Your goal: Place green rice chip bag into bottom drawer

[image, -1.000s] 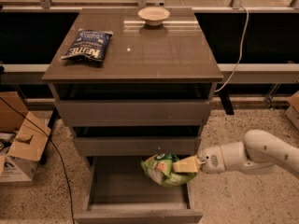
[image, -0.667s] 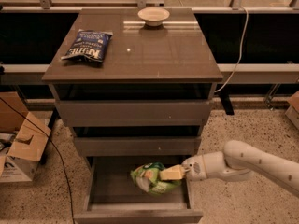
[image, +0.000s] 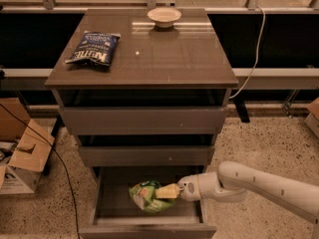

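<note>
The green rice chip bag is inside the pulled-out bottom drawer, at the middle of the tray and low over its floor. My gripper reaches in from the right over the drawer's right side and is shut on the bag's right end. The white arm stretches off to the lower right. The two drawers above are pushed in, the middle one just over the bag.
A dark blue chip bag lies on the cabinet top at the left, and a small white bowl stands at its back. Cardboard boxes and a cable sit on the floor at the left.
My gripper has carried the green bag left and down, from the drawer's right edge to the middle of the tray.
</note>
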`<move>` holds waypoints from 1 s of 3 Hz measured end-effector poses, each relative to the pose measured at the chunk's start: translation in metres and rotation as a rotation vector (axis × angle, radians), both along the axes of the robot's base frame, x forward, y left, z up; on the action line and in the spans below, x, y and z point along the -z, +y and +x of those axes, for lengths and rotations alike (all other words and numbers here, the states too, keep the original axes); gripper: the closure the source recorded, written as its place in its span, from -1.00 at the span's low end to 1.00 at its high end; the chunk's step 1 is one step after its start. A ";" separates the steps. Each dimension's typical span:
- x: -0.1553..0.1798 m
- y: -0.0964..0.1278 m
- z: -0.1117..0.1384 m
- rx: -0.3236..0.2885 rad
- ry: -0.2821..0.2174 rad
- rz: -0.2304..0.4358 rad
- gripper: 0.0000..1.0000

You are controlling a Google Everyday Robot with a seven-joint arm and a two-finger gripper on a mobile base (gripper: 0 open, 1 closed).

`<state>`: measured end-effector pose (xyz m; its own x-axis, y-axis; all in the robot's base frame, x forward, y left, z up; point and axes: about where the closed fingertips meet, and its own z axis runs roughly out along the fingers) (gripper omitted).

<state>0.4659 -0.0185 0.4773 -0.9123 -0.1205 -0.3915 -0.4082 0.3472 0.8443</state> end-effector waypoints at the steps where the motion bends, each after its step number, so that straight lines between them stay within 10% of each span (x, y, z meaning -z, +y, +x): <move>1: 0.030 0.022 0.007 0.053 0.003 -0.038 1.00; 3: 0.091 0.055 0.027 0.110 0.076 -0.114 1.00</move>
<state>0.4930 0.0365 0.3859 -0.9488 -0.0581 -0.3104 -0.2990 0.4819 0.8236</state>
